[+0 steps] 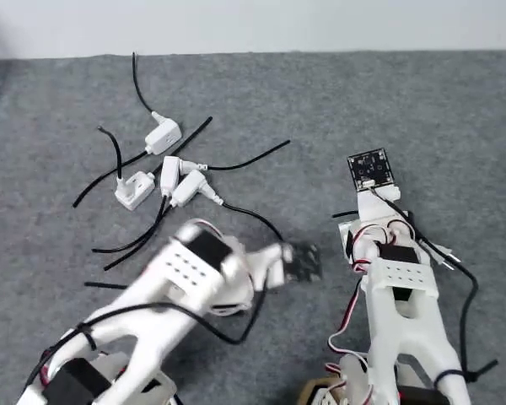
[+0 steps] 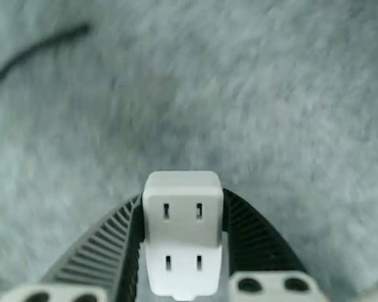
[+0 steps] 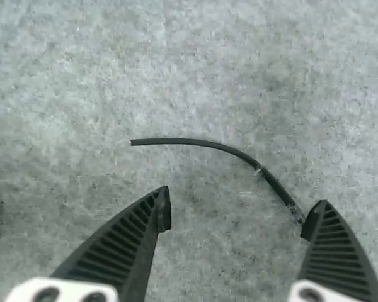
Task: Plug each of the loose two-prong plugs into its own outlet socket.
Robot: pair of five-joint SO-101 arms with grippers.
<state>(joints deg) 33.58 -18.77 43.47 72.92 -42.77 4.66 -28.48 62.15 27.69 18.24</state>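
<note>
My left gripper (image 2: 183,251) is shut on a white outlet block (image 2: 183,214) with two pairs of slots, held above the grey carpet. In the high view the left gripper (image 1: 234,285) sits near the table's middle, at the end of the white left arm. Several white two-prong plugs (image 1: 169,175) with black cords lie in a cluster at the back left, one of them an angled plug (image 1: 163,135). My right gripper (image 3: 236,217) is open just above the carpet, and a loose black cord end (image 3: 208,148) lies beyond its fingertips.
The right arm (image 1: 396,278) stands at the right with its wrist camera board (image 1: 371,169) pointing away. Black cords (image 1: 135,240) trail from the plug cluster toward the left arm. Grey carpet (image 1: 455,110) covers the table, and a pale wall runs along the far edge.
</note>
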